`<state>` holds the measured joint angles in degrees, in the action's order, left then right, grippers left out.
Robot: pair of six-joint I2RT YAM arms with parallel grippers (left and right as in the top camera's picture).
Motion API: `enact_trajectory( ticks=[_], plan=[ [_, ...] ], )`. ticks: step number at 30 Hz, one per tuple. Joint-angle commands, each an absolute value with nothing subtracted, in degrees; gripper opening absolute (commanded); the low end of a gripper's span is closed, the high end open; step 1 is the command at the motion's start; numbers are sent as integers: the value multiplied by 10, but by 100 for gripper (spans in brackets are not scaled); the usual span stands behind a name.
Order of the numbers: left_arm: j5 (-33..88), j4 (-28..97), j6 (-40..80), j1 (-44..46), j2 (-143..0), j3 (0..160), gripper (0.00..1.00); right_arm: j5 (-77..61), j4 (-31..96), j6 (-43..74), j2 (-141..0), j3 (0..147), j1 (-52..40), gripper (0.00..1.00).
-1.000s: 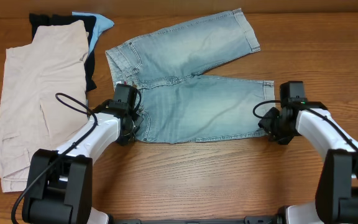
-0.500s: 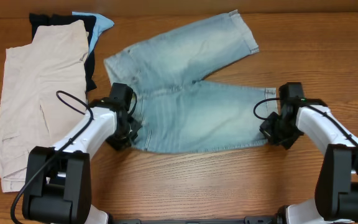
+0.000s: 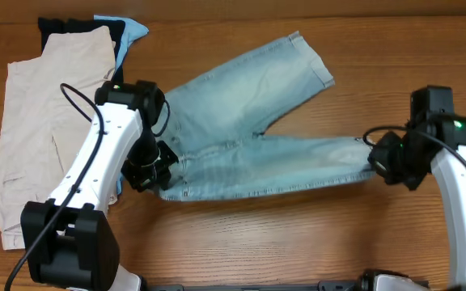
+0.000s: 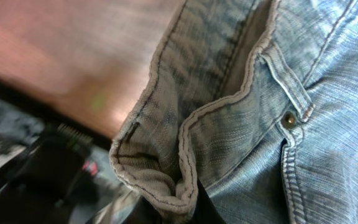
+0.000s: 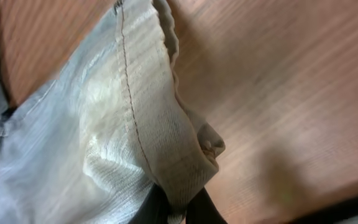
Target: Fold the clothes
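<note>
The faded light-blue denim shorts point(image 3: 249, 129) lie spread on the wooden table, one leg reaching to the back right, the other stretched out to the right. My left gripper point(image 3: 148, 174) is shut on the waistband corner point(image 4: 166, 180) and holds it lifted off the table. My right gripper point(image 3: 381, 162) is shut on the hem of the near leg point(image 5: 173, 162) and holds it raised and pulled taut. Beige cargo shorts point(image 3: 43, 121) lie at the left, over black point(image 3: 59, 26) and bright-blue point(image 3: 129, 32) garments.
The wooden table point(image 3: 298, 234) runs bare along the front and on the right side point(image 3: 427, 48). The pile of other garments fills the left edge of the table.
Both grippers have lifted their grips on the denim shorts. The right arm moved outward to the right, stretching the near leg narrow. The left arm rose, and the waistband shifted toward the front.
</note>
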<state>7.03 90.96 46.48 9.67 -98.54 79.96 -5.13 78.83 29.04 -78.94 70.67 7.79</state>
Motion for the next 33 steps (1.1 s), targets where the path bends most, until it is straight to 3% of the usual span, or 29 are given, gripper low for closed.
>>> enact_trajectory(
  ticks=[1, 8, 17, 33],
  plan=[
    [38, 937, 465, 127, -981, 807, 4, -26, 804, 266, -762, 719, 86, 4],
    [-46, 953, 645, 197, -981, 807, 4, -26, 761, 252, -763, 719, 86, 6],
    [-162, 832, 751, 167, -981, 807, 4, -26, 530, 239, -827, 719, 85, 8],
    [-260, 559, 706, 118, -989, 807, 4, -8, 145, 242, -1039, 719, -29, 14]
  ],
)
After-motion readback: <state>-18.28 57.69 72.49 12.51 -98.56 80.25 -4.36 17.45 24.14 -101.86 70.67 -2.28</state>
